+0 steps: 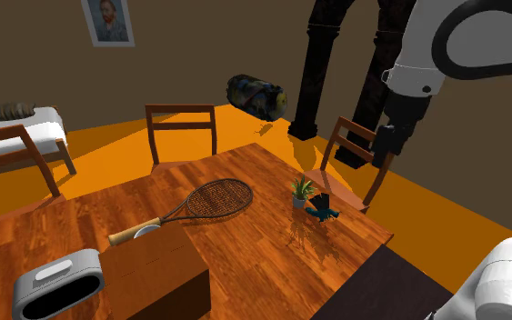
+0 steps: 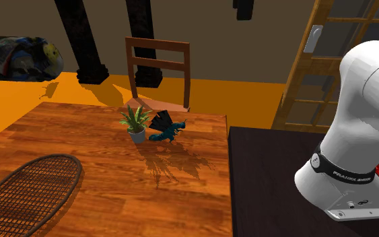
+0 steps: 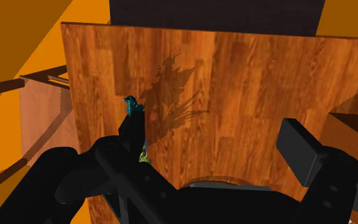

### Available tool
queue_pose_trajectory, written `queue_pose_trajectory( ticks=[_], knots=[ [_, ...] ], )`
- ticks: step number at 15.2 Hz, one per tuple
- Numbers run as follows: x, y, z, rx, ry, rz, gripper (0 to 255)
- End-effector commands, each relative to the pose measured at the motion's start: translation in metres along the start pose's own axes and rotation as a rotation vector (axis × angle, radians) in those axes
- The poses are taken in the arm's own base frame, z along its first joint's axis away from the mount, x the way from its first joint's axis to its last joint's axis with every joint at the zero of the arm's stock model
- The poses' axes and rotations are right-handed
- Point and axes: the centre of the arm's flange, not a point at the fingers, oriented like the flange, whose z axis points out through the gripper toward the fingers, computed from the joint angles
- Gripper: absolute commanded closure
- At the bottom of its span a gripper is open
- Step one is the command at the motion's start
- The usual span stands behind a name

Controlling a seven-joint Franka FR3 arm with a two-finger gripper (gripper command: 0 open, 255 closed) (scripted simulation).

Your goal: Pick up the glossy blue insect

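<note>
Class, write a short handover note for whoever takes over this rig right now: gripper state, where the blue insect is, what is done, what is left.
Gripper: fingers open, holding nothing, up above the table.
Blue insect: lying on the table near its edge, right beside the small potted plant and close to the chair. In the wrist view it sits just past one fingertip, not between the fingers.
Done: nothing grasped yet.
Left: centre over the insect, descend clear of the plant, close, lift.
</note>
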Motion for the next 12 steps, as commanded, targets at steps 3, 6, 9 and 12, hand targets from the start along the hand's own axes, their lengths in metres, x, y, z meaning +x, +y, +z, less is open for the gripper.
queue_pose_trajectory(
  ticks=[3,6,9,12],
  knots=[
    [0.011,0.009,0.022,-0.001,0.0,-0.001,0],
    [0.026,0.024,0.056,-0.002,-0.001,-0.003,0],
    [0.042,0.038,0.089,-0.004,-0.002,-0.004,0],
    [0.058,0.052,0.122,-0.005,-0.002,-0.006,0]
  ],
)
